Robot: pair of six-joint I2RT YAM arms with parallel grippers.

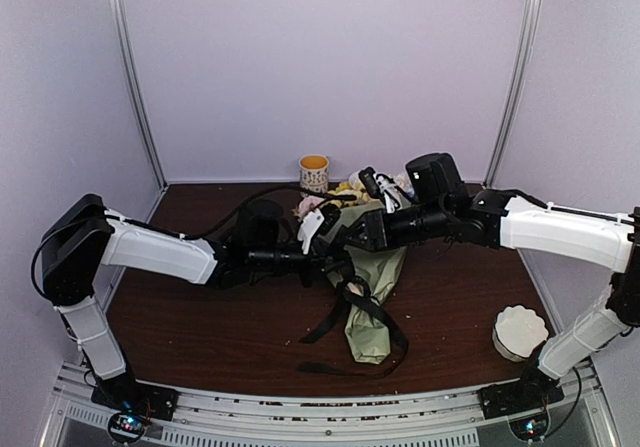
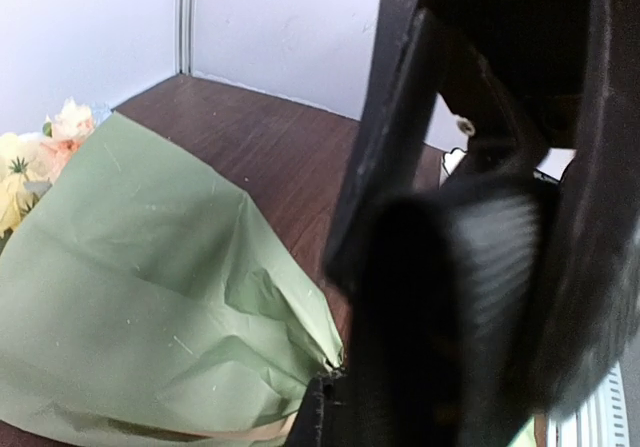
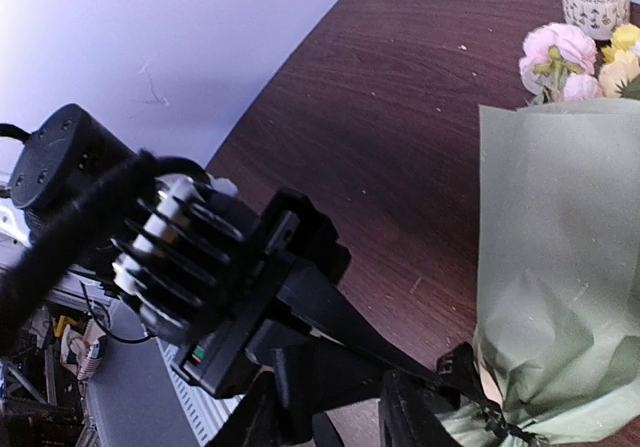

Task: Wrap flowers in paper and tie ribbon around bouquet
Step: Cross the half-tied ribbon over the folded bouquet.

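Observation:
The flowers (image 1: pixel 347 191) lie wrapped in the sage-green paper (image 1: pixel 372 335) at the table's middle, blooms toward the back. The black ribbon (image 1: pixel 322 325) circles the bundle's narrow waist and trails in loops toward the near edge. My left gripper (image 1: pixel 322 255) is shut on a ribbon end; in the right wrist view that strip (image 3: pixel 400 342) runs taut from it to the knot at the paper (image 3: pixel 560 267). My right gripper (image 3: pixel 340 412) hangs just beside it, fingers apart, ribbon slack between them. The left wrist view shows paper (image 2: pixel 150 297) and flowers (image 2: pixel 60 132), half blocked by the right gripper's body.
A patterned cup (image 1: pixel 314 173) stands at the back behind the blooms. A small white scalloped stack (image 1: pixel 518 332) sits near the right arm's base. Both arms cross close together over the bouquet. Walls and metal posts close in the back and sides.

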